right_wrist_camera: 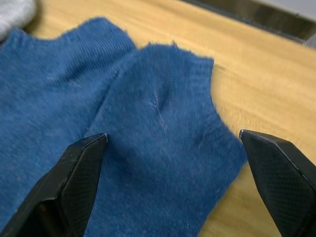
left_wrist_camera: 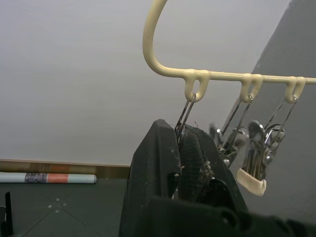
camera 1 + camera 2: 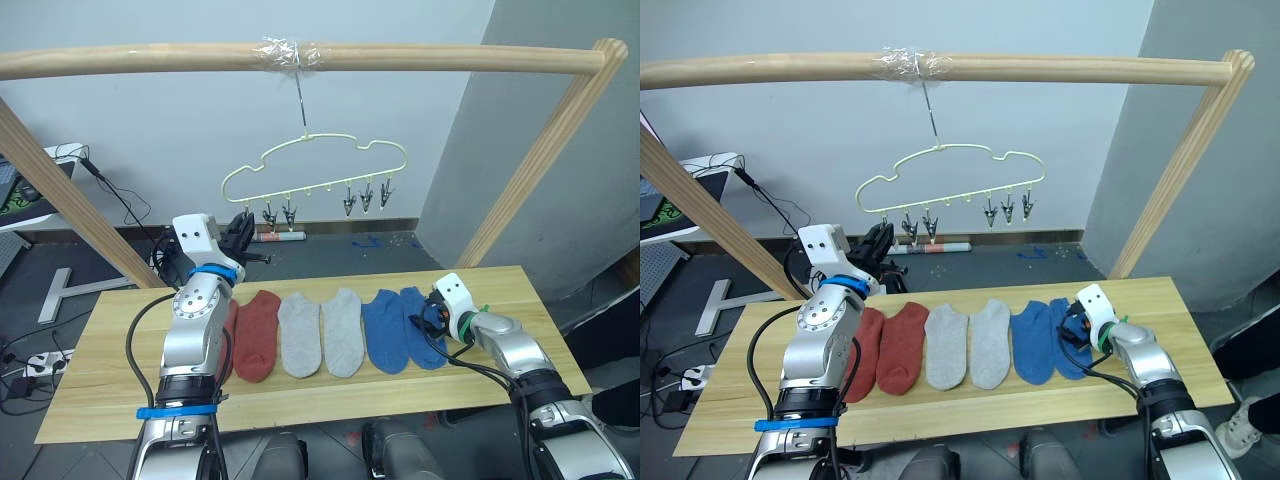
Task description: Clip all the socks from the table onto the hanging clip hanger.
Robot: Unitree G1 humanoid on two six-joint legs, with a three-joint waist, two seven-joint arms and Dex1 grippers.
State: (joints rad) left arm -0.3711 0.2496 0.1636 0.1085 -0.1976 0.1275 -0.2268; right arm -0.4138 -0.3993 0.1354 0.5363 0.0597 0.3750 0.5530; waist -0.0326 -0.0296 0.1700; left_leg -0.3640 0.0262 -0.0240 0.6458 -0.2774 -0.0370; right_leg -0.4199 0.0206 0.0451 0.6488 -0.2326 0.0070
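Six socks lie in a row along the table. The right gripper hovers wide open over the end blue sock near the table's right edge; it should lower straight and pinch the cuff. The left gripper squeezes the hanger's end clip.

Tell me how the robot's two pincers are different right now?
The left pincer is raised at the clip hanger, fingers pinched on its end clip. The right pincer is low over the table, fingers wide open around a blue sock. Both have black fingers.
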